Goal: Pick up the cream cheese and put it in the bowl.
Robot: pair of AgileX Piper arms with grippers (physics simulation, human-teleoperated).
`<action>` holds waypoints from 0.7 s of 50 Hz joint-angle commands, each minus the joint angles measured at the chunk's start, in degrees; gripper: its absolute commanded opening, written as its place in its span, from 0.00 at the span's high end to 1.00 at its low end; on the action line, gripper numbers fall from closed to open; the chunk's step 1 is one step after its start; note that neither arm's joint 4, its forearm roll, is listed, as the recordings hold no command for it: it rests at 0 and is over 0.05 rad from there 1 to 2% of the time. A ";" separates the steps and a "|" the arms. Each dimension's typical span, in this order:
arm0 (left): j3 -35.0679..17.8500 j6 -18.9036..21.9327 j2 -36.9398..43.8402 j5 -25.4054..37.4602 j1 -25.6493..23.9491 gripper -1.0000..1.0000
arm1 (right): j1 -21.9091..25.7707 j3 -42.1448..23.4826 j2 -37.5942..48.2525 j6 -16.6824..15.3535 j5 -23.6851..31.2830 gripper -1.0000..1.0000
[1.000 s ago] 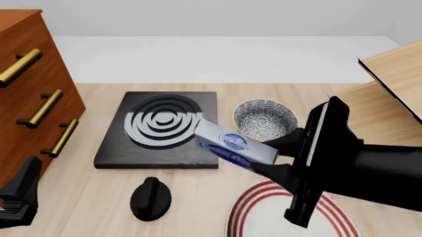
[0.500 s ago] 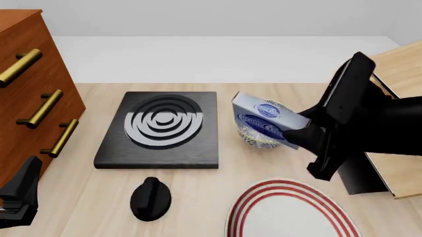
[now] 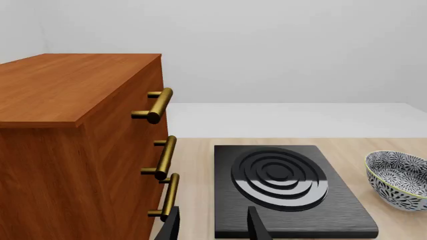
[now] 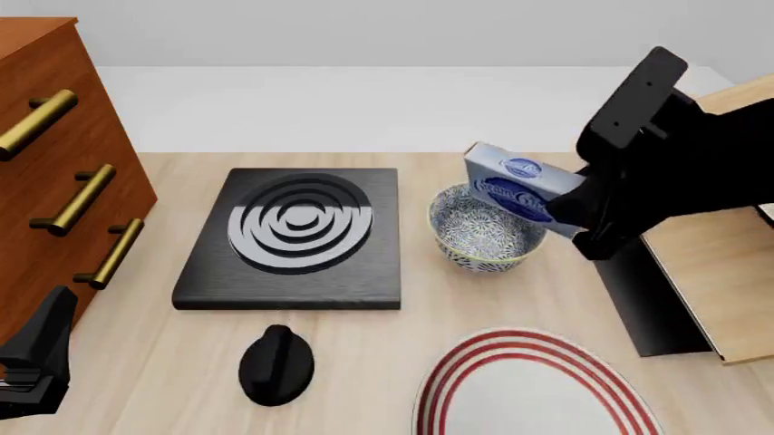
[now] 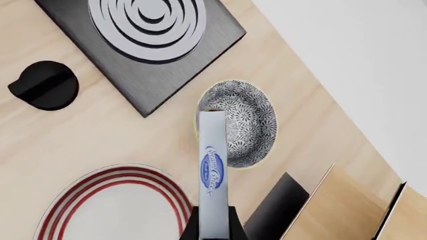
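My right gripper [image 4: 566, 210] is clamped on the cream cheese [image 4: 517, 188], a flat pale blue box held on edge in the air, tilted, with its blue oval logo facing the front camera. In the right wrist view the box [image 5: 213, 165] sticks straight out from between my fingers, its far end over the bowl [image 5: 239, 129]. From the front, the bowl [image 4: 488, 227] sits on the table just below and slightly left of the box; I cannot tell whether the box clears the yellowish-green rim or brushes it. Left of the bowl, close but apart, lies a black stove plate [image 4: 296, 236] with pale concentric rings, and a black knob [image 4: 277, 362] sits nearer me, in front of that plate. A large white plate with red rings [image 4: 532, 388] lies at the near edge, right of the knob, with bare wood between it and the bowl. To the right of the bowl, under my right arm, stands a light wooden box with a dark inner wall [image 4: 695, 272]. At the far left a brown drawer cabinet with brass handles [image 4: 61, 172] borders the table. My left gripper [image 3: 212, 225] rests low beside the cabinet, fingers parted and holding nothing. The tabletop [image 4: 158, 362] is light wood; beyond it is a pale floor and a plain grey wall [image 4: 362, 32].
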 commanded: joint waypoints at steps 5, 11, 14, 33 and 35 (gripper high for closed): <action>0.00 0.00 0.00 0.00 0.00 0.00 | -3.65 -4.92 5.21 3.12 1.82 1.00; 0.00 0.00 0.00 0.00 0.00 0.00 | -3.41 -5.55 7.95 4.98 2.12 1.00; 0.00 0.00 0.00 0.00 0.00 0.00 | -4.17 -5.33 8.86 4.93 1.77 1.00; 0.00 0.00 0.00 0.00 0.00 0.00 | -5.19 -5.06 14.03 7.72 -0.69 1.00; 0.00 0.00 0.00 0.00 0.00 0.00 | -5.43 -4.83 14.53 7.71 -1.12 1.00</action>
